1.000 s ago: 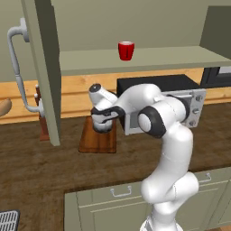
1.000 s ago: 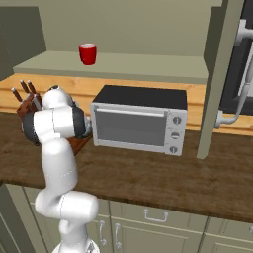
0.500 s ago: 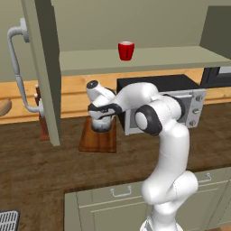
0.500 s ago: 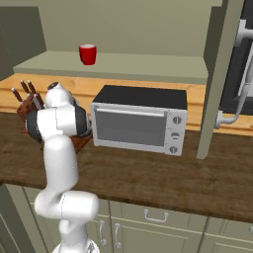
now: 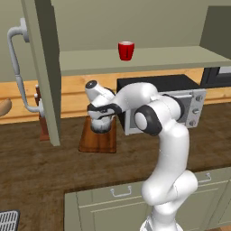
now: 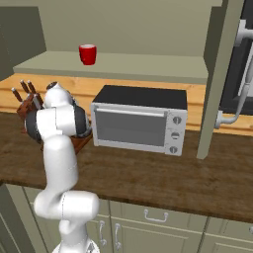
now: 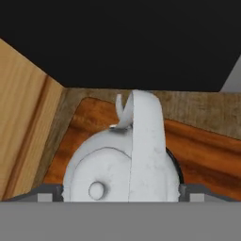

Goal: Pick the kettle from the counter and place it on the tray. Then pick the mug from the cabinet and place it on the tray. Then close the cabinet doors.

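The silvery-white kettle [image 5: 100, 126] stands upright on the reddish-brown tray [image 5: 96, 142], which lies on the dark counter [image 5: 40, 176]. My gripper [image 5: 100, 118] hangs right over it. In the hand view the kettle [image 7: 117, 164] and its arched handle sit between the two fingertips of the gripper [image 7: 121, 192], which stand wide apart at its sides, open. The tray [image 7: 204, 155] shows around the kettle. The red mug [image 5: 126, 50] [image 6: 87, 54] stands on the pale shelf of the cabinet [image 5: 153, 59]. Both cabinet doors are swung open, the left one [image 5: 44, 67] and the right one [image 6: 217, 74].
A microwave [image 6: 138, 121] sits on the counter just right of the tray, close to my arm. A knife block [image 6: 28, 101] stands left of the tray, near the open left door's lower edge. Grey-green drawers [image 5: 108, 203] run below the counter front.
The jaws have spread from nearly shut to wide apart, letting go of the kettle, which stays on the tray. The hand has risen slightly.
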### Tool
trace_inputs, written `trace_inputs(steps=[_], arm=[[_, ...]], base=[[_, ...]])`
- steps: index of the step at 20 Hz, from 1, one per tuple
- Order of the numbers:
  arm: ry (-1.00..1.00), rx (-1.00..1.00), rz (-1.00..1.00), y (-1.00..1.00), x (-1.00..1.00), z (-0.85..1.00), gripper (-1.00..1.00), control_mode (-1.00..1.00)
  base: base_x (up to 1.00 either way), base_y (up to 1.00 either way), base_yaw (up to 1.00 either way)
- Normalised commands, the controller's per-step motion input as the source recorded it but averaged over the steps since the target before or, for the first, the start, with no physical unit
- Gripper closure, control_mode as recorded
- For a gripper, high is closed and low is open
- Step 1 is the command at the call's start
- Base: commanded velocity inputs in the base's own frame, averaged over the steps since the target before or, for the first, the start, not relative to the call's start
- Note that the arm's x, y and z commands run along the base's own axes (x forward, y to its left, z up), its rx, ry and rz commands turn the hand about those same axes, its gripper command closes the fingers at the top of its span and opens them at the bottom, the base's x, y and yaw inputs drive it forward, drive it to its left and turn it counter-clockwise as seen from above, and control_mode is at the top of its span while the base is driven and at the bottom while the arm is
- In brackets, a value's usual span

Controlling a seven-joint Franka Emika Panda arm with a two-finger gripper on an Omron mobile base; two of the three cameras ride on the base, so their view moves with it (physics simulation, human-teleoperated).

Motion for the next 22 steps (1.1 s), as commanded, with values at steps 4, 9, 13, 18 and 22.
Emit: trace_inputs(steps=[4,9,13,18,22], arm=[[-0.01,0.00,-0.02,0.00,-0.13,0.22,-1.00,-1.00],[-0.10,0.00,-0.01,0.00,-0.56,0.40,-1.00,-1.00],[-0.11,0.00,0.00,0.00,-0.64,0.52,-1.00,-1.00],[-0.05,0.00,0.00,0.00,-0.71,0.48,-1.00,-1.00],[0.00,0.00,0.02,0.00,-0.75,0.45,-1.00,-1.00]], base=[[0.00,0.00,0.00],[0.00,0.00,0.00],[0.00,0.00,0.00],[0.00,0.00,0.00],[0.00,0.00,0.00]])
